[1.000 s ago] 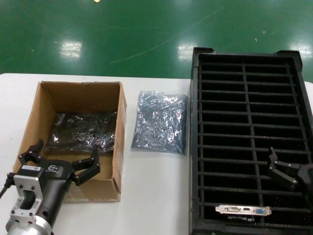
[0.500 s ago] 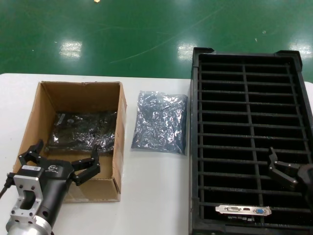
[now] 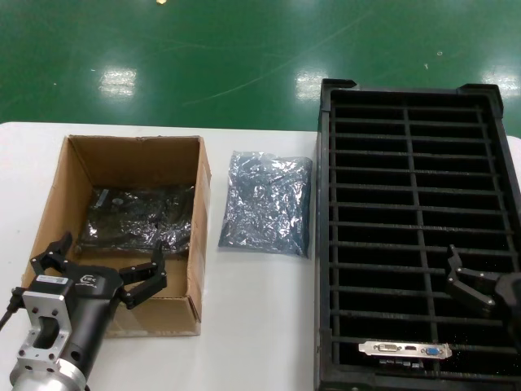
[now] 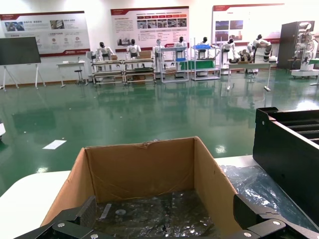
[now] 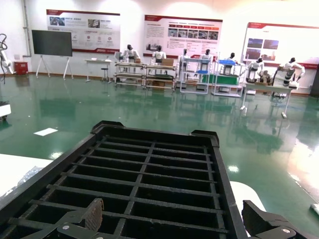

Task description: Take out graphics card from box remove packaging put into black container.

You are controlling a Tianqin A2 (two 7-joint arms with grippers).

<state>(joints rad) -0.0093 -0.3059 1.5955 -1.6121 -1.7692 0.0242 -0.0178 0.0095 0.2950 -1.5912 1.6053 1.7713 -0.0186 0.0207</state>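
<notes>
Left gripper (image 3: 99, 269) hovers wide open over the brown cardboard box (image 3: 57, 195) holding a slippery, crinkly silver-bagged graphics card (image 3: 134, 218), best pinched at its stiff edge; right gripper (image 3: 480, 287) open over the black ribbed plastic crate (image 3: 505, 163).

Head view: downward onto box (image 3: 130, 228) and black container (image 3: 415, 236). Left wrist: low, close, forward across box (image 4: 144, 174). Right wrist: likewise over container (image 5: 144, 184); shared container edge, apparently.

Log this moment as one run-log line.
left gripper: open, over box near edge | right gripper: open, over black container | graphics card: slotted | packaging: on table
</notes>
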